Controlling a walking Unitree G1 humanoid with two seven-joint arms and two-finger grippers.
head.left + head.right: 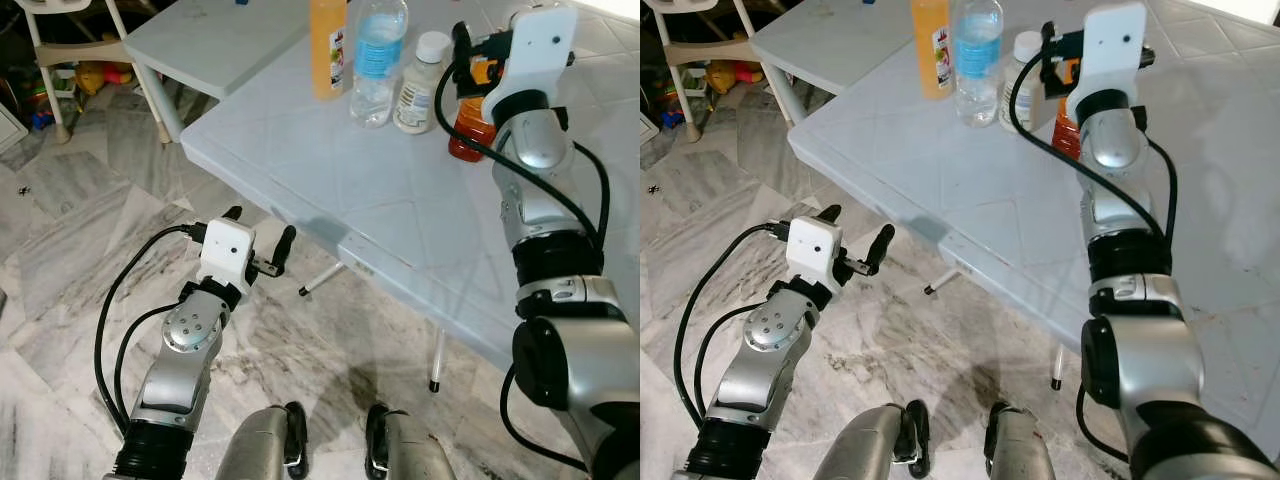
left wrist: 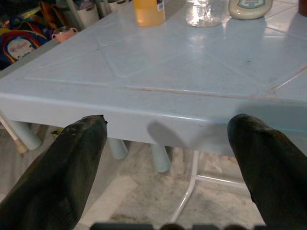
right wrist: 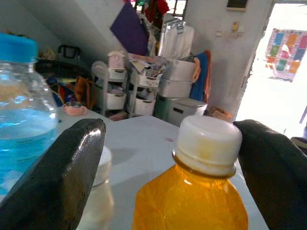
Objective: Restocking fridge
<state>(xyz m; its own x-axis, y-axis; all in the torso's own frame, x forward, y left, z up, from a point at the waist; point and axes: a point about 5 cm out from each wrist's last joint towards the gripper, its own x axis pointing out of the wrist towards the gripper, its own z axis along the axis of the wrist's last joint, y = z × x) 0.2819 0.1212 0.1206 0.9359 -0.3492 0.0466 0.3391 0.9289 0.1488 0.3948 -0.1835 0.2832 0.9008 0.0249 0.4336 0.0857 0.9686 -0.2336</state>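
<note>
Fingers: two black fingers (image 3: pixel 72 163) of the right gripper (image 3: pixel 168 158) stand wide apart, one on each side of the orange bottle (image 3: pixel 192 201) – they do not look to be squeezing it yet
Right gripper: up over the table (image 1: pixel 330 170), around the neck of the bottle, holding nothing that I can be sure of
Left gripper (image 1: pixel 262 243): low down, just in front of the table edge, fingers spread wide with nothing between them
Step now: I think this is the grab – picking one drink off the table to carry to the fridge
Next move: the fingers need to close gently on the neck, just under the white cap (image 3: pixel 207 143), then lift straight up so the drinks beside it do not fall
Orange bottle: see-through plastic, ridged sides, full of orange drink, smooth and maybe slippery
Water bottle (image 1: pixel 377 60): clear, soft plastic, blue label, stands just beside
White bottle (image 1: pixel 420 85): small and round with a white lid, between the water bottle and the orange bottle
Tall juice bottle (image 1: pixel 328 45): straight sides, farther to the left
Table: pale plastic, flat and smooth – thin metal legs
Floor (image 1: pixel 80 250): shiny grey marble tiles
</note>
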